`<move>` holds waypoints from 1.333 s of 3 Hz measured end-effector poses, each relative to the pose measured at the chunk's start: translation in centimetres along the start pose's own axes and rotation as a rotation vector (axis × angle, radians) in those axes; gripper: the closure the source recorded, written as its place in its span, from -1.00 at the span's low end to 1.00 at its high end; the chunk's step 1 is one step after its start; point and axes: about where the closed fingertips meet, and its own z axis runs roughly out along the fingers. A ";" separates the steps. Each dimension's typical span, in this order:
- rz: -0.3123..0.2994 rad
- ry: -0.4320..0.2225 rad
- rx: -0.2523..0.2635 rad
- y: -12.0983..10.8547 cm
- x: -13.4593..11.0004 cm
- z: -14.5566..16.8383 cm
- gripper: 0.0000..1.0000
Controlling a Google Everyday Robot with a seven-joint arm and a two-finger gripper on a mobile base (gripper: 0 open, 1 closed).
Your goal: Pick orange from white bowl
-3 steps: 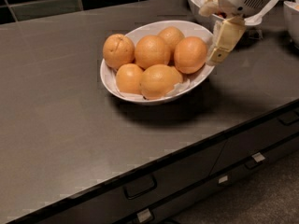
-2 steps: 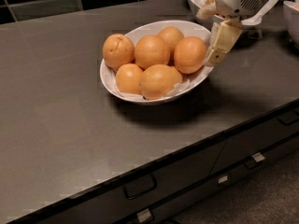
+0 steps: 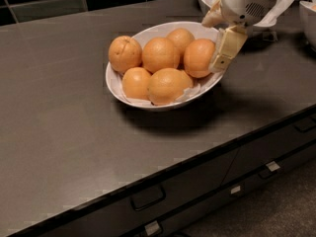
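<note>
— Looking for the round, smooth, deep-orange orange (image 3: 197, 58): where does it sit?
— At the right side of the wide, glossy white oval bowl (image 3: 114, 83), over the crinkled white paper liner (image 3: 195, 89), with the five other oranges (image 3: 160, 55) heaped beside it.
— And the white hard-shelled two-finger gripper (image 3: 212, 46)?
— At the bowl's right rim. Its flat cream fingers (image 3: 227, 46) are spread, the near one against the orange's right flank.
— The surface below?
— A dark, matte, flat countertop (image 3: 59, 132).

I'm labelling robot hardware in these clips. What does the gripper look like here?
The gripper, at upper right by the rim of the white bowl, has a rounded, glossy white housing with a small dark slotted vent. Below it hangs a flat, cream, rectangular piece. No cables or sleeves show.
</note>
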 end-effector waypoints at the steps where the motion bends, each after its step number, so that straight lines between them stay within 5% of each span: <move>1: 0.002 -0.003 -0.004 0.0 0.0 0.3 -0.52; 4: 0.016 -0.019 -0.031 -0.2 0.0 1.6 -0.42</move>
